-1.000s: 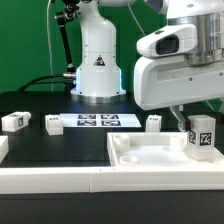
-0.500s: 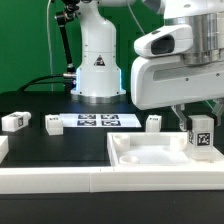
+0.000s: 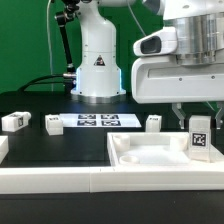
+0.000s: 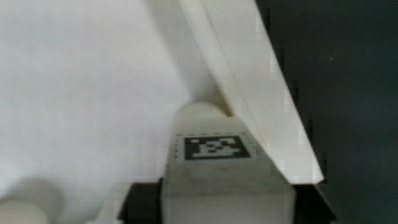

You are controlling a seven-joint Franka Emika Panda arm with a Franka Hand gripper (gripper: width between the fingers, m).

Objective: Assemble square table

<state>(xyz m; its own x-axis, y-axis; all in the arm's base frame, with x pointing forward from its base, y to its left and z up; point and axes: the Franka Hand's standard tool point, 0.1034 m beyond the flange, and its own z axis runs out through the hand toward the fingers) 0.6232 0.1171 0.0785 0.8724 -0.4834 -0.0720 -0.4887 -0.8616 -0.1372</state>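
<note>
The wall (image 3: 60,178) is lying nearest, with the top (image 3: 135,152) sitting just behind it, toward the exterior view's right. The gripper (image 3: 197,122) is holding a leg (image 3: 201,140) upright over the top's right side, its fingers partly closed on the leg. Farther back, three legs (image 3: 51,123) are lying apart on the table (image 3: 60,145), and the marker board (image 3: 97,120) is lying among them.

The black surface (image 3: 60,145) crosses the middle of the exterior view. The marker board (image 3: 97,120) lies flat at centre. A far-left leg (image 3: 14,121) and a 2nd leg (image 3: 51,124) lie left of it, apart; a 3rd leg (image 3: 154,122) lies right of it. The square tray top (image 3: 150,158) fills the lower right, and the white border wall (image 3: 60,180) runs along the bottom.
</note>
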